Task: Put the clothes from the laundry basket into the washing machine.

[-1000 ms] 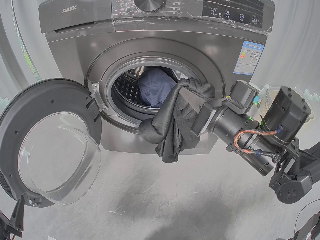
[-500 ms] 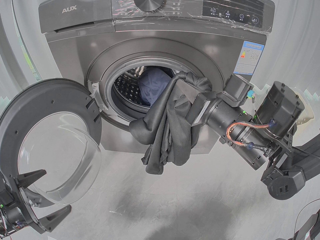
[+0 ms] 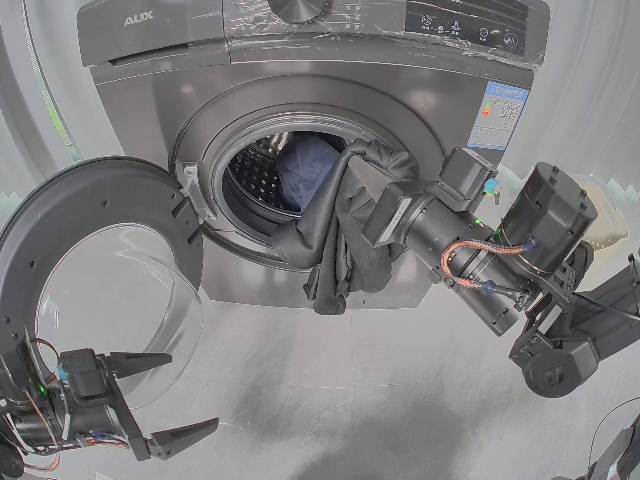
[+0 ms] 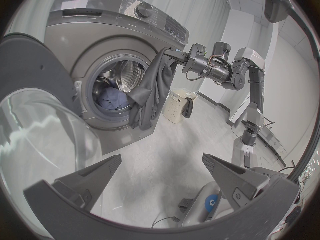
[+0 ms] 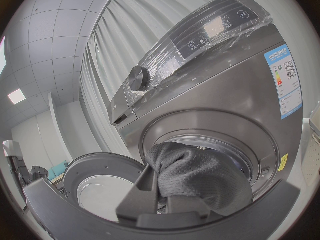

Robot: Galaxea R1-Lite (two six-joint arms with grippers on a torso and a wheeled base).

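- Black garment (image 3: 337, 235): long axis vertical, loose end pointing to the floor, hanging across the washing machine (image 3: 153, 101) opening's right side.
- Right gripper (image 3: 359, 166): pinching the garment's top fold; the cloth hangs below it.
- Left gripper (image 3: 193, 390): spread, low beside the open door (image 3: 87, 201).

I'm watching an orange cable (image 3: 490, 244) looping along my black right arm (image 3: 467, 265); the left gripper (image 3: 193, 391) is showing pointed grey fingers (image 3: 140, 361).

Bright, even indoor light. Lit ceiling panel (image 5: 16, 96) overhead. Glare on control film (image 5: 213, 27); streaky reflections in door glass (image 4: 30, 134). Drum (image 3: 267, 168) interior dimmer. Wrist views strongly fisheye, corners black.
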